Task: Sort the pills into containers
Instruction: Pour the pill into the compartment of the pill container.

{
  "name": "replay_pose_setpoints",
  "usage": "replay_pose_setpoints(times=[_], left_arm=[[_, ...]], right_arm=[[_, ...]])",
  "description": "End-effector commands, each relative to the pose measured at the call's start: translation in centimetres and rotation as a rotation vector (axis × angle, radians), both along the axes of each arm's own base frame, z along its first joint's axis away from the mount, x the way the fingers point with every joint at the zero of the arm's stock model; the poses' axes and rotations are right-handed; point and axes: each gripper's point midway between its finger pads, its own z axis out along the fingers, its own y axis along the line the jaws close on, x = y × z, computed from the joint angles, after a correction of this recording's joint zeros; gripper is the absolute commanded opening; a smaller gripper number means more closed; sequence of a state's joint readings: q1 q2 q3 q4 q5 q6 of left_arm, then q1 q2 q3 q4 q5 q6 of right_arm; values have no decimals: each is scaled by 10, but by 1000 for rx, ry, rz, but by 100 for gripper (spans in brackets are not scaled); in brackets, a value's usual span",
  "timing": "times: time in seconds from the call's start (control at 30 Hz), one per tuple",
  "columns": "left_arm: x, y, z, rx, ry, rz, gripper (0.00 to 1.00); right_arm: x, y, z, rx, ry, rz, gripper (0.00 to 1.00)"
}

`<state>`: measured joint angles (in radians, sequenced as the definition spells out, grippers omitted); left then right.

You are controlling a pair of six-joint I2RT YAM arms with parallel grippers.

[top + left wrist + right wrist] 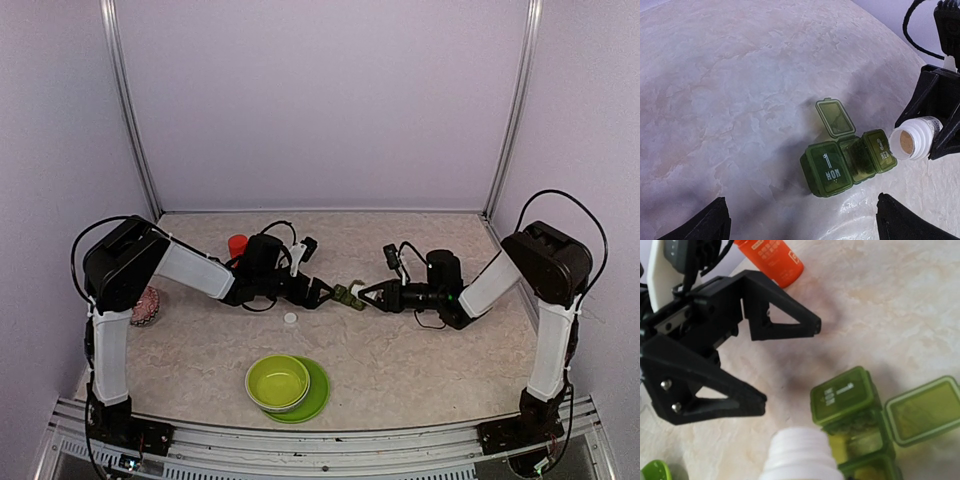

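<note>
**A:** What lies on the surface, starting from the near edge?

**B:** Nearest, at the centre, a lime-green bowl [277, 383] sits on a matching plate [317, 394]. Just beyond them a small white cap [290, 319] lies alone. Past that, in the middle of the surface, is the dark green pill box [832, 172], a strip of three joined compartments. At the left edge a pinkish object [147, 306] shows behind the left arm; I cannot tell what it is. Farthest back, left of centre, an orange-red bottle [237, 245] stands upright.

**A:** How does the pill box look?

**B:** The end compartment marked MON is shut. The middle lid [835, 117] stands open. The other end looks shut.

**A:** Does anything crowd it?

**B:** Both arms reach in from opposite sides, and their black fingers flank the box closely. The orange-red bottle stands well apart from it.

**A:** And the jaws?

**B:** The left jaws are spread wide and hold nothing. They hover on the MON side, not touching the box. The right jaws are closed around a white bottle [914, 141]. It is uncapped and tipped on its side. Its open mouth, tan inside, is just beside the end compartment away from MON.
</note>
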<state>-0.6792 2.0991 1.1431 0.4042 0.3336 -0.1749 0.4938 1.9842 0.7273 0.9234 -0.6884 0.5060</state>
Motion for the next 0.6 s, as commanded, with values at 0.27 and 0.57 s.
replay_pose_setpoints(times=[0.27,0.57], left_arm=[[3,0,19,-38,-34,-5,99],[4,2,19,-37,-35,-1,99]], right_arm=[[11,-3,-7,-42,2,-25,21],[13,-3,-11,-57,19,-31,21]])
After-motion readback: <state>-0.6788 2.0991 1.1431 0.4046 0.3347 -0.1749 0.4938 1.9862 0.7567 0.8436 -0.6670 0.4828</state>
